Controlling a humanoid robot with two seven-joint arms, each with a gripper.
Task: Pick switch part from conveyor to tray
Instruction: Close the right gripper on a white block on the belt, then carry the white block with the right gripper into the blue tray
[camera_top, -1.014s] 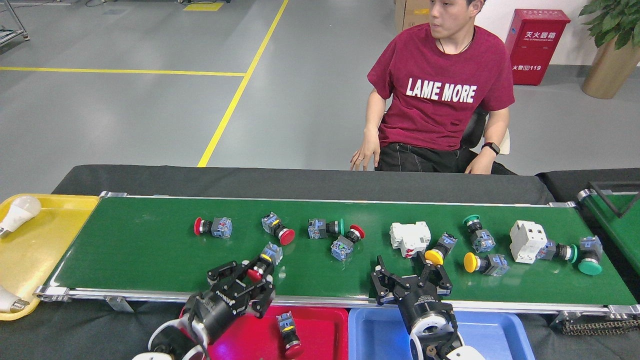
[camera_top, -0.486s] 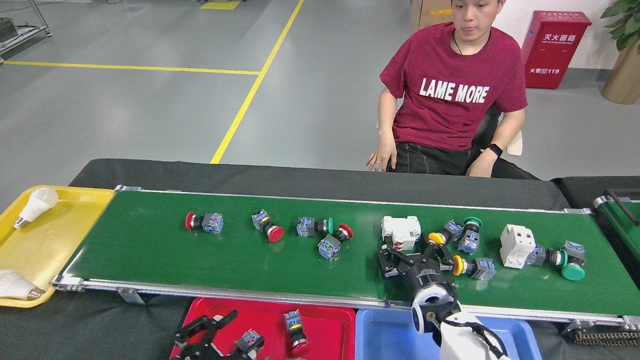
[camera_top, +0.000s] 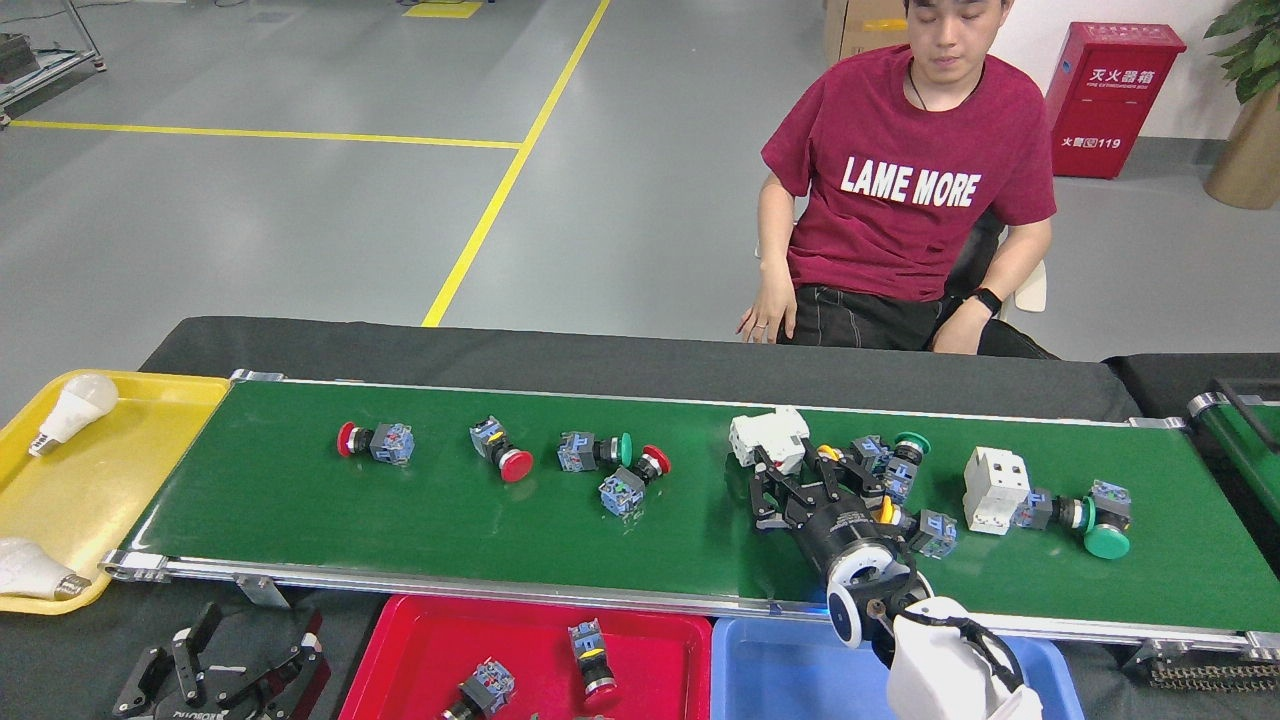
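Observation:
Several switch parts lie along the dark-green conveyor (camera_top: 300, 500): red-capped ones (camera_top: 375, 440) (camera_top: 500, 452), a green-capped one (camera_top: 595, 450), and a yellow and green cluster (camera_top: 888, 455). My right gripper (camera_top: 800, 478) reaches over the belt, open, its fingers spread just in front of a white breaker (camera_top: 768, 438) and beside a yellow-capped part (camera_top: 915, 525). It holds nothing. My left gripper (camera_top: 215, 665) is open and empty at the bottom left, over black cloth beside the red tray (camera_top: 400, 650). Two switch parts (camera_top: 590, 655) (camera_top: 485, 690) lie in that tray.
A blue tray (camera_top: 770, 670) sits under my right arm. A yellow tray (camera_top: 110, 470) with light bulbs stands at the belt's left end. A second white breaker (camera_top: 995, 488) and a green-capped part (camera_top: 1095, 520) lie at the right. A person sits behind the conveyor.
My left gripper carried a switch part off the belt, let it go in the red tray and moved left. My right gripper reached farther over the belt. The parts drifted left.

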